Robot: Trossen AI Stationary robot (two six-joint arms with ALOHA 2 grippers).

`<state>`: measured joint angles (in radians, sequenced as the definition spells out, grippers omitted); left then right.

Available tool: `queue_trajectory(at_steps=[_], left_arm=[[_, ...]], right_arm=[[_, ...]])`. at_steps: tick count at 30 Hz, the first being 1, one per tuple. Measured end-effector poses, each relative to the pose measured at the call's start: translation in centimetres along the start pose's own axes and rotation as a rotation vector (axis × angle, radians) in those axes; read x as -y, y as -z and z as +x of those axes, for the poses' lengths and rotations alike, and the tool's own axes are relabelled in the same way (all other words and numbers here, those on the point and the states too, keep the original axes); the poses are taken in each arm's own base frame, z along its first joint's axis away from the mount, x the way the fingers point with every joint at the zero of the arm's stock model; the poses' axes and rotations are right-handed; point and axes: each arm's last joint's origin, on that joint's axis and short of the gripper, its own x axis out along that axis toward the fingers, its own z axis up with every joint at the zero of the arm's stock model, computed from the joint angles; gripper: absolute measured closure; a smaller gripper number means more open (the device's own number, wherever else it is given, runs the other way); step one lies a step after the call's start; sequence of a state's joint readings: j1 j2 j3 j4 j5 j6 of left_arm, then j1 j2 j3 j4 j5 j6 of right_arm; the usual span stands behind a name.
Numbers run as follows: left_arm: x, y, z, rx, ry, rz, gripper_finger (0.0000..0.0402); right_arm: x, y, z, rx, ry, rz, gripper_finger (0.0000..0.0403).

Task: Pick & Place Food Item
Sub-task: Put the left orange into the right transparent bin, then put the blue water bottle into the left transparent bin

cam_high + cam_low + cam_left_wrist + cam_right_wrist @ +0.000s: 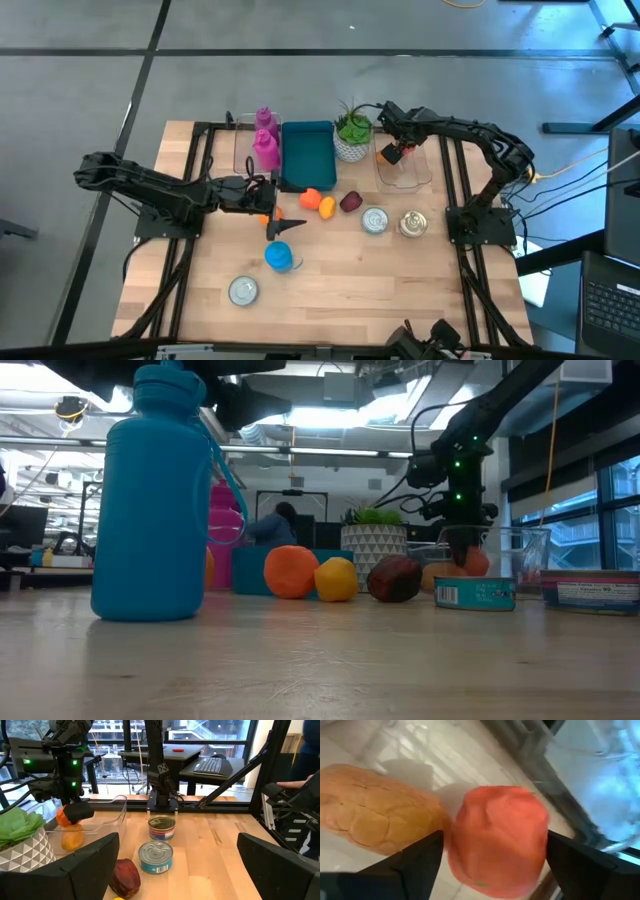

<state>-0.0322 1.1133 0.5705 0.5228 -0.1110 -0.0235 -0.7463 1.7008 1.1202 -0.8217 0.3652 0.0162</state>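
Note:
My right gripper (398, 152) reaches down into a clear container (405, 172) at the table's far right and is opening around a round red-orange food item (500, 840). A tan bread roll (375, 815) lies on the container's floor beside it. The item also shows in the left wrist view (61, 817) and the low view (476, 562). My left gripper (272, 208) hovers open and empty near the table's middle left; its fingers (90, 865) stand wide apart. My right gripper is letting go of the red-orange item between its two fingers, coming from above and pointing down into the container. The item sits low in the container beside the bread roll; whether it rests on the floor I cannot tell.
At the middle lie an orange (311, 199), a yellow fruit (326, 207) and a dark red item (350, 202). Two cans (375, 220) (413, 223) stand right, a third (243, 290) near left. A blue bottle (281, 257), teal bin (308, 152), plant pot (352, 135) and pink bottles (265, 140) stand around.

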Motion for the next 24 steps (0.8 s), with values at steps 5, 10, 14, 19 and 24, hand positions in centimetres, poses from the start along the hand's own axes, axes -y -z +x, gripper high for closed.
queue_trajectory(at_steps=[5, 10, 14, 19, 24], left_arm=[[0.0, 0.0, 0.0, 0.0, 0.0, 0.0, 0.0008], [0.0, 0.0, 0.0, 0.001, 0.0, 0.0, 0.0008], [0.0, 0.0, 0.0, 0.004, 0.0, 0.0, 0.0008], [0.0, 0.0, 0.0, 0.004, -0.002, 0.008, 0.0008], [0.0, 0.0, 0.0, 0.005, -0.002, 0.008, 0.0008]], right_arm=[[0.2, 0.0, 0.1, -0.004, -0.008, 0.004, 0.0043], [0.3, 0.0, 0.0, -0.001, -0.006, -0.032, 0.004], [0.8, 0.3, -1.3, 0.037, 0.018, -0.03, 0.0044], [1.7, 1.3, -5.2, 0.162, 0.014, 0.0, 0.0046], [2.7, 3.5, -10.6, 0.363, -0.003, 0.041, 0.0046]])
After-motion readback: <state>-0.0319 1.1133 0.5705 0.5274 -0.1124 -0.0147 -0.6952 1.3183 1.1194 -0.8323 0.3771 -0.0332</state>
